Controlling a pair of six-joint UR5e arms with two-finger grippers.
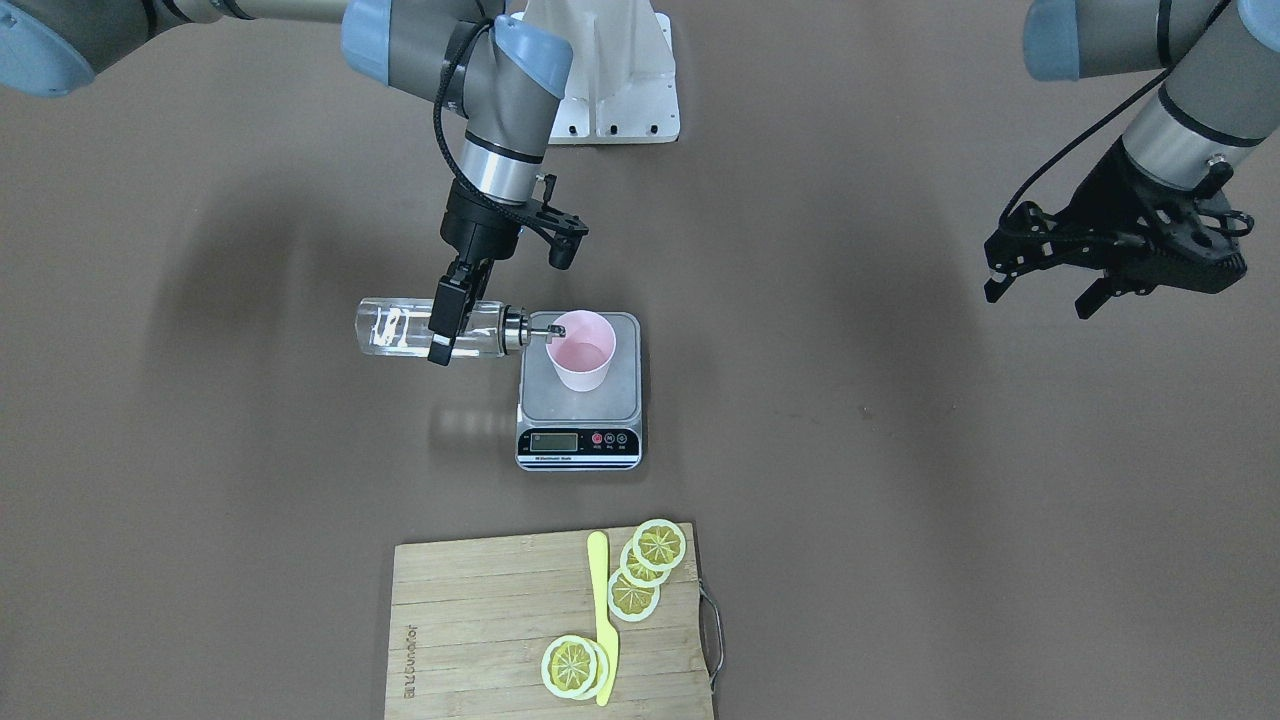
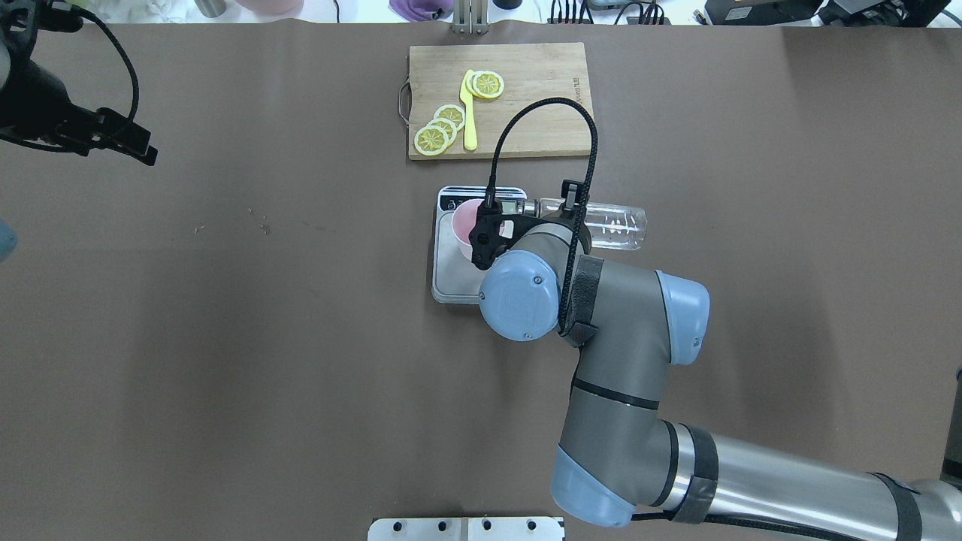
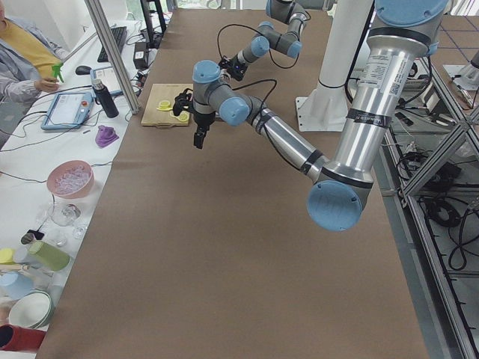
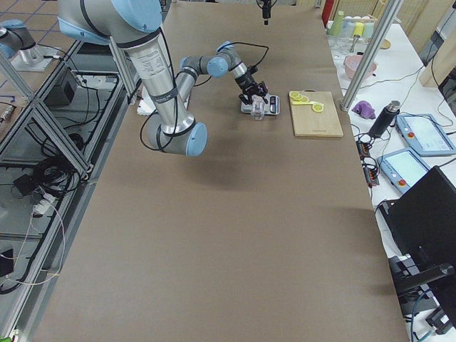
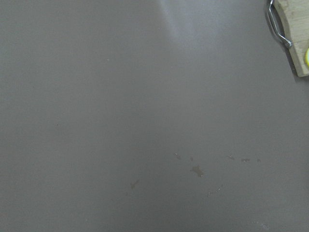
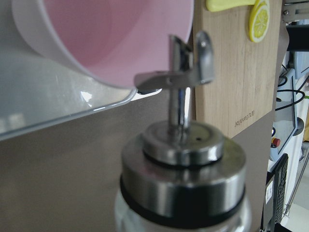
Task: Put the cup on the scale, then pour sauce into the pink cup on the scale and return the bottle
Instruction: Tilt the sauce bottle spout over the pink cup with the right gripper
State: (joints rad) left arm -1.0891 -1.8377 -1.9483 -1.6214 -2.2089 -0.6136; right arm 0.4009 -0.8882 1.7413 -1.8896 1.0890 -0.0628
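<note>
Right claw (image 1: pixel 441 345) grips the bottle (image 1: pixel 390 328) level, spout over the pink cup's (image 1: pixel 582 352) nine-o'clock rim for pouring; left claw (image 1: pixel 1040 300) gapes empty.

Right arm stretched over mid-table, wrist pointing down; right gripper (image 1: pixel 446 328) clamped across the bottle (image 1: pixel 392 328), holding it level. Left arm off to the side; left gripper (image 1: pixel 1040 293) raised, jaws apart, empty.

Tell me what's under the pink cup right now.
The cup stands on the steel platform of the scale, roughly in the middle. The patch of platform right beneath its base is covered, so it cannot be seen.
</note>
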